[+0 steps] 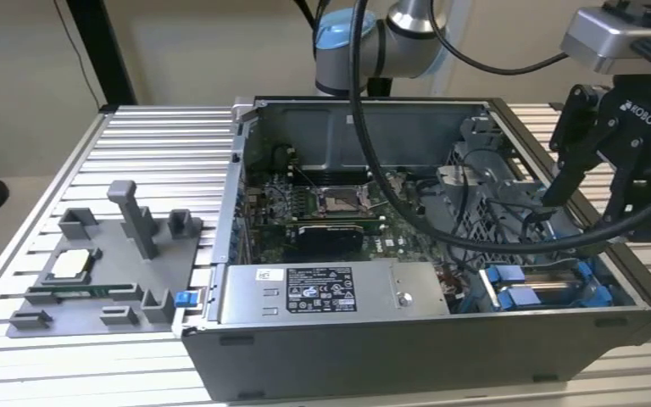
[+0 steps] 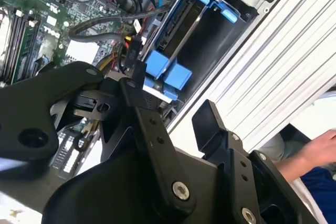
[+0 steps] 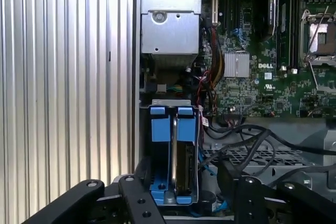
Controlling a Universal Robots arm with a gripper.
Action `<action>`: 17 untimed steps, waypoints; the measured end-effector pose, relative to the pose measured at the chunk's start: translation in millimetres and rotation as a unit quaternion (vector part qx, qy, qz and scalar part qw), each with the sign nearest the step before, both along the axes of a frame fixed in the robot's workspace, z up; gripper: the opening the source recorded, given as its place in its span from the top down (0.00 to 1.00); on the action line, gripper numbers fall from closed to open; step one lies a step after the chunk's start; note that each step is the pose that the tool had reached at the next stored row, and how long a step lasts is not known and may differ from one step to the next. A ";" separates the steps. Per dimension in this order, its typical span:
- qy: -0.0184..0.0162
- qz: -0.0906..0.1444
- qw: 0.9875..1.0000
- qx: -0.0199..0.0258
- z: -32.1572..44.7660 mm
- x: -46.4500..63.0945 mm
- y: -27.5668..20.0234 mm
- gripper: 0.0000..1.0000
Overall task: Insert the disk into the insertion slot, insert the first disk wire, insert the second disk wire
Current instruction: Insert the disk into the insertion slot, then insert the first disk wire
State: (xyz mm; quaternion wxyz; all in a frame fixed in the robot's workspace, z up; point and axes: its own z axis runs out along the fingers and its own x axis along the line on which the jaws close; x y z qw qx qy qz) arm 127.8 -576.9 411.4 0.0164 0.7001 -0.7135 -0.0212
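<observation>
While tool gapes empty | disk (blue-framed, on edge) sits in insertion slot

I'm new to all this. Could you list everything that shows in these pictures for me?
table: one, silver, slatted, under everything.
computer case: one, grey, open, on the table.
motherboard: one, green, inside the case.
power-supply box: one, grey, white label, inside the case's near wall in the exterior view.
insertion slot: one, grey, case corner on the exterior view's right.
disk: one, blue-framed, apparently seated in the insertion slot.
cables: several, black, over the perforated cage.
fixture tray: one, grey, on the table, exterior view's left.
person's hand: one, beyond the table edge in the second wrist view.
robot arm: one, grey and blue, behind the case.
gripper: one, black, open, over the disk.
</observation>
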 end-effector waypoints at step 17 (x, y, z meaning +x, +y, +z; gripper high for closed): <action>-0.007 0.004 1.000 0.000 -8.2 -0.4 19.3 0.00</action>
